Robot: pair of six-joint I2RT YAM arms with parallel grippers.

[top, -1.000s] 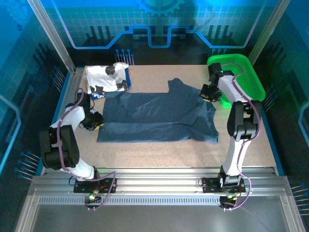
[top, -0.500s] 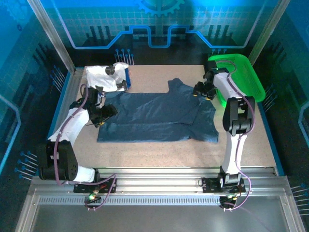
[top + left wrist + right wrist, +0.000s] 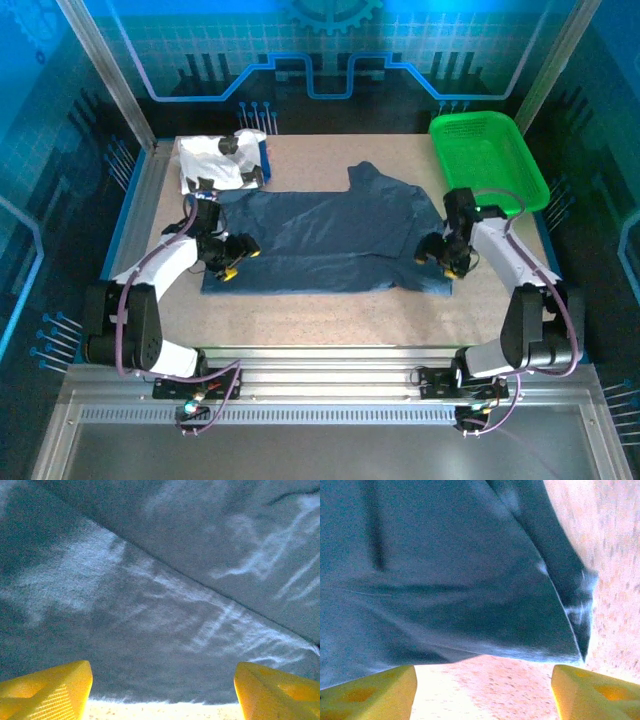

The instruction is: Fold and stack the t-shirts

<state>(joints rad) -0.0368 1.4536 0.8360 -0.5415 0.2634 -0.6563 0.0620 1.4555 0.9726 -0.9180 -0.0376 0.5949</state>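
Note:
The dark slate-blue t-shirt [image 3: 320,235] lies spread flat across the middle of the table. The white printed t-shirt [image 3: 215,160] sits bunched at the back left corner. My left gripper [image 3: 242,262] hovers over the blue shirt's near-left part, open. In the left wrist view the blue cloth [image 3: 150,580] and its hem lie ahead of the left gripper [image 3: 162,695], nothing between the yellow fingers [image 3: 45,692]. My right gripper [image 3: 443,262] is at the shirt's near-right corner, open. In the right wrist view the right gripper [image 3: 482,695] is over bare table, just short of the hem [image 3: 470,605].
A bright green mesh basket [image 3: 490,160] stands at the back right. The speckled tabletop [image 3: 330,310] is bare between the shirt and the arm bases. Metal frame rails [image 3: 140,200] border the table's sides.
Both grippers have opened. The left one moved right, over the shirt's near-left part. The right arm swung from beside the basket down to the shirt's near-right corner.

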